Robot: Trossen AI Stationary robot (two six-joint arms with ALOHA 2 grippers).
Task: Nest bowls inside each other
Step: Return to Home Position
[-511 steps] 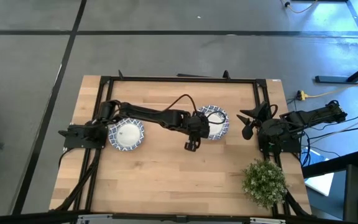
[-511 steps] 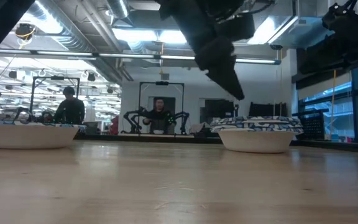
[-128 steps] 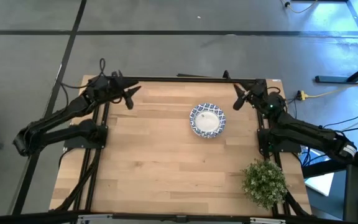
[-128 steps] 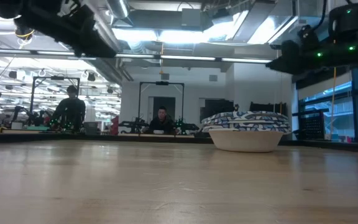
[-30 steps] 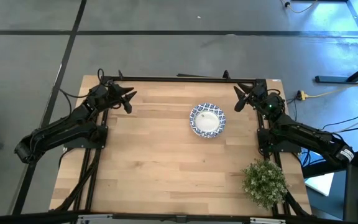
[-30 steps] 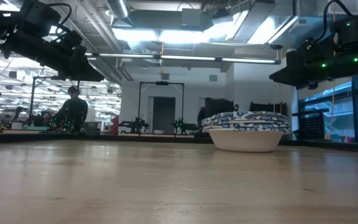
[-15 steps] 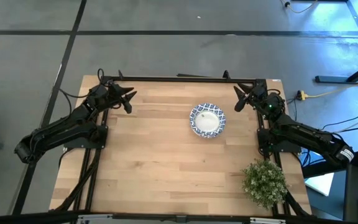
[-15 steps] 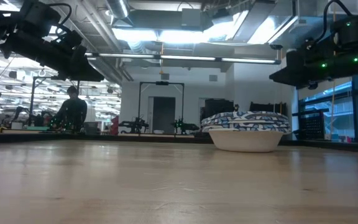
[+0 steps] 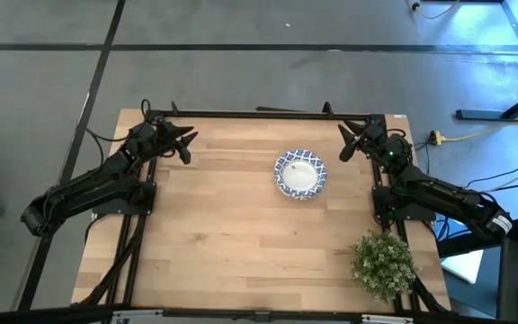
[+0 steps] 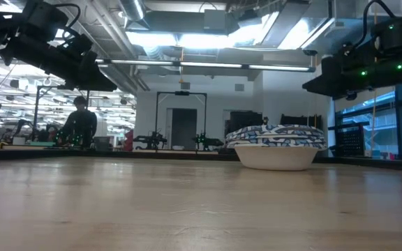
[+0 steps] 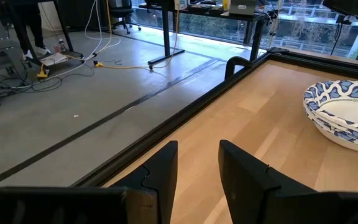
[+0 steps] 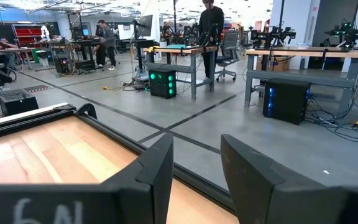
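The bowls sit nested in one stack on the wooden table, right of its middle, toward the far edge. The stack's blue-and-white rims also show in the low view and the left wrist view. My left gripper hovers open above the far left corner, well apart from the stack, with nothing between its fingers. My right gripper hovers open above the far right corner, a short way right of the stack, also with nothing between its fingers.
A green bushy potted plant stands near the table's front right corner. A black frame rail runs along the far edge and down both sides. Bare wood fills the middle and near part of the table.
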